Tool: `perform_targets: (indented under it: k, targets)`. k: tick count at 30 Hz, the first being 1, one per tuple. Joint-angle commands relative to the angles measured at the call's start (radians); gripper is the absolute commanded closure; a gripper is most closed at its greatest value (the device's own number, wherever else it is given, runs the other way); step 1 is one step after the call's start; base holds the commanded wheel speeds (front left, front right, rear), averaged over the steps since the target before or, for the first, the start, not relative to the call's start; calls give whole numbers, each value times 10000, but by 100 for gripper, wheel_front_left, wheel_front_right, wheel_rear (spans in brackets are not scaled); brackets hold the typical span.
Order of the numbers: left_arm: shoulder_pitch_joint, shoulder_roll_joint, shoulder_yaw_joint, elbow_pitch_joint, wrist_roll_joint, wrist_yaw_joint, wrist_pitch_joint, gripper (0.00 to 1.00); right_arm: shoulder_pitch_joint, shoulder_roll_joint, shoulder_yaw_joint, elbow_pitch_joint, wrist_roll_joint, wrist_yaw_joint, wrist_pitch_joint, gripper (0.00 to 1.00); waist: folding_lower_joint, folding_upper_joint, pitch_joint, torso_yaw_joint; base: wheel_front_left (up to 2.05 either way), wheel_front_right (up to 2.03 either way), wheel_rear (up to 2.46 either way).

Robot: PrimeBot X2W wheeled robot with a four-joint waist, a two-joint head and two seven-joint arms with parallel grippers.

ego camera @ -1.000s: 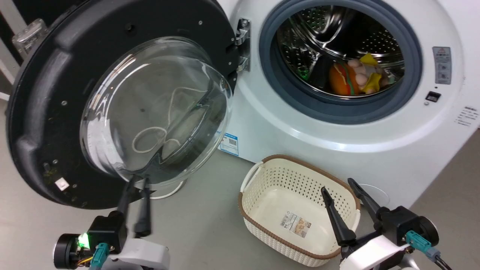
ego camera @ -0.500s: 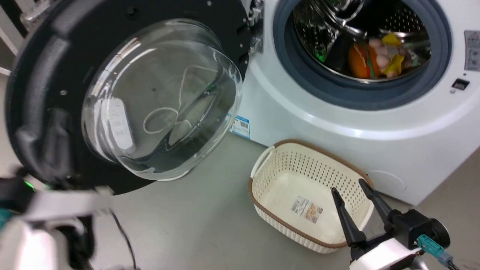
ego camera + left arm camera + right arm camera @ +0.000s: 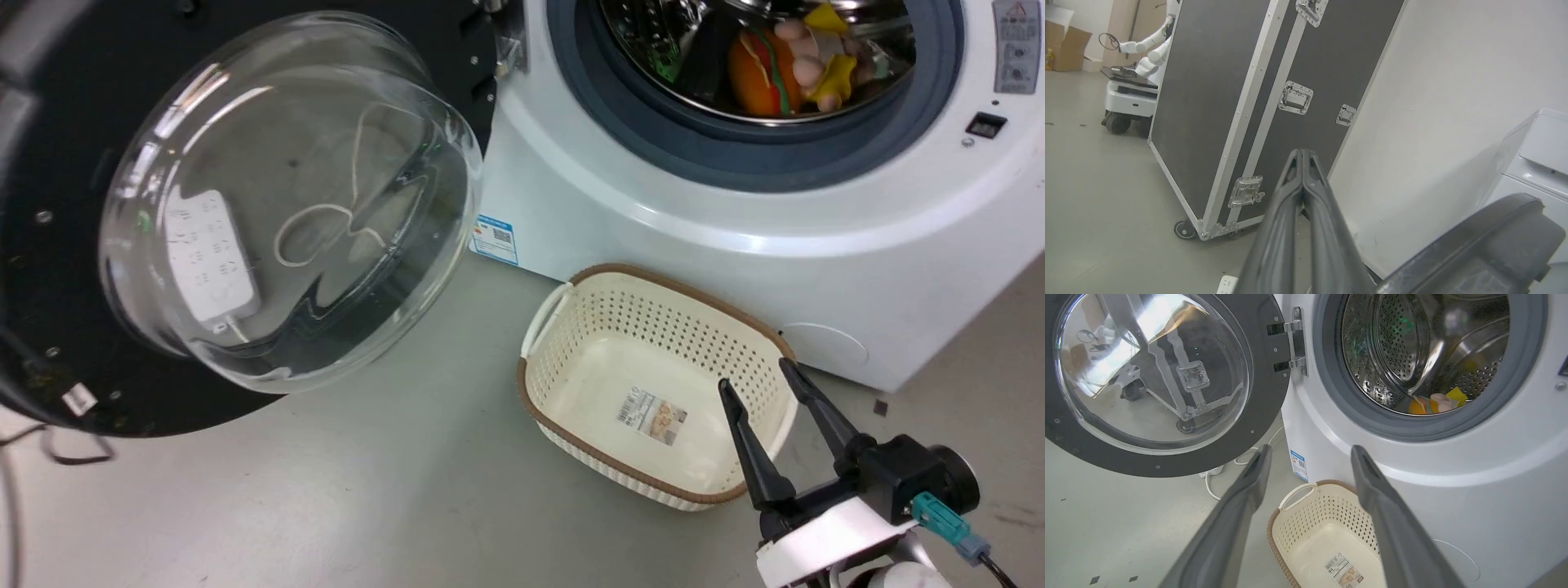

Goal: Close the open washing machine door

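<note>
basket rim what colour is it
Brown; the basket itself is cream with holes. The head view shows it best.

Left gripper (image 3: pixel 1302 153) pinched closed; right gripper (image 3: pixel 754 374) spread.

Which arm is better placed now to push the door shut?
Left, probably: the left gripper, shut, is close beside the door rim. The right gripper hangs open by the basket, apart from the door.
</note>
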Motion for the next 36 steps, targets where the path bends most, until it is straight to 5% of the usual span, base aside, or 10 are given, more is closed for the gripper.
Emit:
perform_targets:
  k: [1,6,15,26,36]
  targets:
    - [-357,249,316,520,-371,87,231,100,-161,-47,31,1,77,-5,-115,0,-1,0,117,-112,0,0,0]
    - [-1051,998,1026,2343,-1505,268,1702,100,-196,-72,79,69,142,-5,-219,0,-1,0,259,-224,0,0,0]
    - [-1140,1086,1620,4079,-4283,-260,6031,100,-130,-92,151,270,202,-6,-345,0,-1,0,79,-175,0,0,0]
    - [308,349,1303,2843,-6406,-519,9634,100,233,98,240,532,153,-6,-345,0,-1,0,-941,-48,0,0,0]
    - [2660,-1376,294,148,-7868,-529,12261,100,585,354,-398,739,1,-6,-345,0,-1,0,-1778,-289,0,0,0]
